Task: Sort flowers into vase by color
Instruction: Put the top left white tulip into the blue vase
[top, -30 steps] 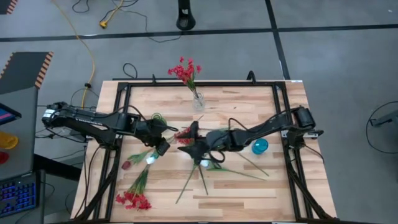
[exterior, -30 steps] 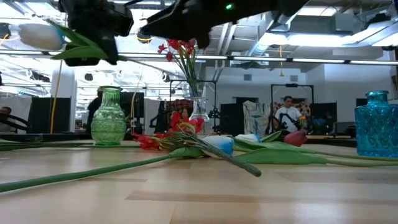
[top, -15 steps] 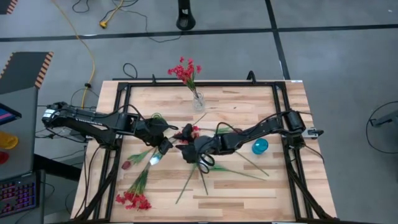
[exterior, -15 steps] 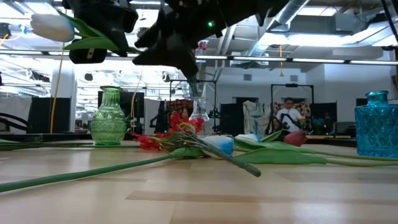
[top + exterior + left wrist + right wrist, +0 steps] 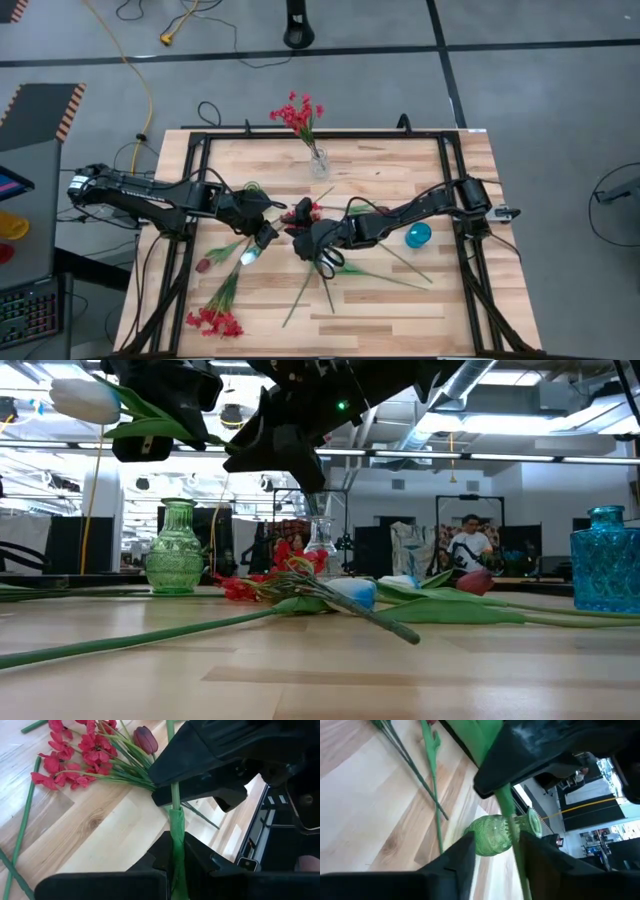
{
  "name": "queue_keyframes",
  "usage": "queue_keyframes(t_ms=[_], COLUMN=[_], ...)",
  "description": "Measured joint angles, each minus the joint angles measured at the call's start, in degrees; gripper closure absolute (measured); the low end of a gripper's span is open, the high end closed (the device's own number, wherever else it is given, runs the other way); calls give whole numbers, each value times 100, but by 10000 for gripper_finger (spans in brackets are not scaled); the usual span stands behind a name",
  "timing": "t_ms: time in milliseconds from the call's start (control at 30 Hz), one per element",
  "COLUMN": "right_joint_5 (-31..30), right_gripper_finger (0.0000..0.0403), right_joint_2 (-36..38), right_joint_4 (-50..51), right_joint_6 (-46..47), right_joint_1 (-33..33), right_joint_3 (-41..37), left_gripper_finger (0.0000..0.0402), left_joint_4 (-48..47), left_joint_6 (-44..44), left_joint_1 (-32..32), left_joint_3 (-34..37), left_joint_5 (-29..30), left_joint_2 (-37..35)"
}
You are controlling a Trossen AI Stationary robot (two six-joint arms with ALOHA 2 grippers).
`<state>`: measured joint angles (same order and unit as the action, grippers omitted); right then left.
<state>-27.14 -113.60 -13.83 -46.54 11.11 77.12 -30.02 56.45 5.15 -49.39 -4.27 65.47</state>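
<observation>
My left gripper (image 5: 264, 233) is shut on a white tulip and holds it above the table's middle. Its bud (image 5: 85, 400) points near-left, and its green stem (image 5: 175, 795) runs toward my right gripper (image 5: 297, 235). That gripper is open, with one finger on either side of the stem (image 5: 514, 837), and a gap shows beside the stem. A clear vase (image 5: 319, 160) at the far middle holds red sprays (image 5: 300, 115). A green vase (image 5: 175, 550) stands behind the left gripper, and a blue vase (image 5: 418, 236) stands on the right. My left gripper pinches the tulip's stem at its leaf-wrapped part (image 5: 176, 845) between its two fingers, which slant down toward the table's right. The stem runs forward out of the fingers, roughly along them. The flower is lifted clear of the table.
Loose flowers lie on the table. A red spray (image 5: 212, 320) is near the front left, a maroon bud (image 5: 204, 265) is to the left, a red spray (image 5: 270, 575) is at the middle, and long stems (image 5: 320, 285) lie under the right arm. A black frame (image 5: 195, 150) borders the tabletop.
My right gripper has gone toward the table's left and a little down, up to the left gripper, and has tipped and rolled, so that its fingers now stand around the held tulip's stem. The left gripper keeps the tulip where it was.
</observation>
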Motion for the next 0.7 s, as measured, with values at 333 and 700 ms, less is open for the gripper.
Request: queue_keyframes(t_ms=[333, 700], right_joint_5=[-7, -112], right_gripper_finger=[347, 367], right_joint_2=[2, 22], right_joint_4=[3, 25], right_joint_6=[0, -111], right_joint_1=[0, 21], right_joint_3=[0, -1], left_gripper_finger=[378, 287], left_joint_4=[-1, 612], left_joint_6=[-164, -1327], left_joint_1=[4, 4], left_joint_3=[4, 13], left_joint_5=[0, -1], left_joint_2=[2, 2])
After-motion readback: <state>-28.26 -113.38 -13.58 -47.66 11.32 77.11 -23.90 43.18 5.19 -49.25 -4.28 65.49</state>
